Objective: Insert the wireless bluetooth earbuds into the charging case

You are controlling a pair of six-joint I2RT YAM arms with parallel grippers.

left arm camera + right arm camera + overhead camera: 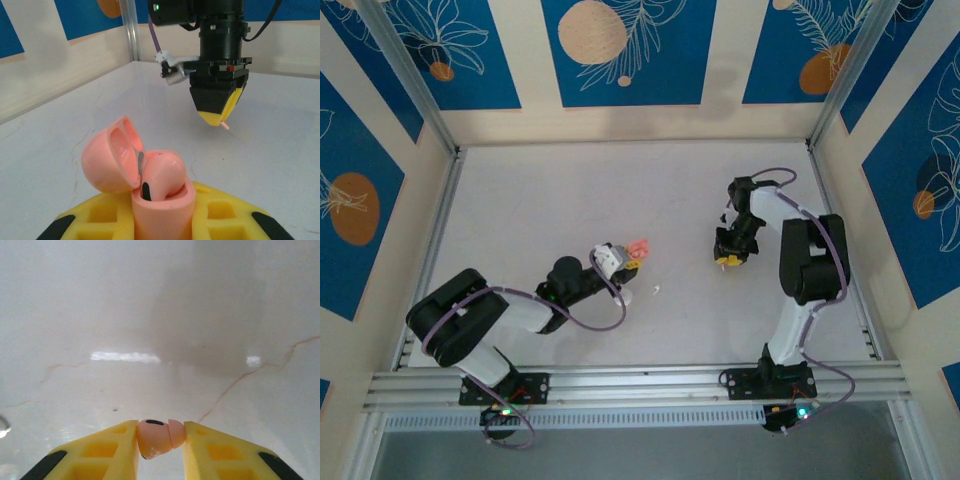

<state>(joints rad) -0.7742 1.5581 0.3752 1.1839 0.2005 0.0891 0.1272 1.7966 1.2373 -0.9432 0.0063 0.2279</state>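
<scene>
Pinching a pink earbud [156, 438] in the right gripper [731, 259], well to the right of the open pink case [162, 207], squeezed lid-up in the left gripper [625, 257].

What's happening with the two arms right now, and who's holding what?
The left gripper is shut on a small pink plastic charging case. Its lid is flipped open, and one pale pink earbud is already seated inside. Across the white table, the right gripper is shut on a second pale pink earbud, well apart from the case and not yet inserted.
</scene>
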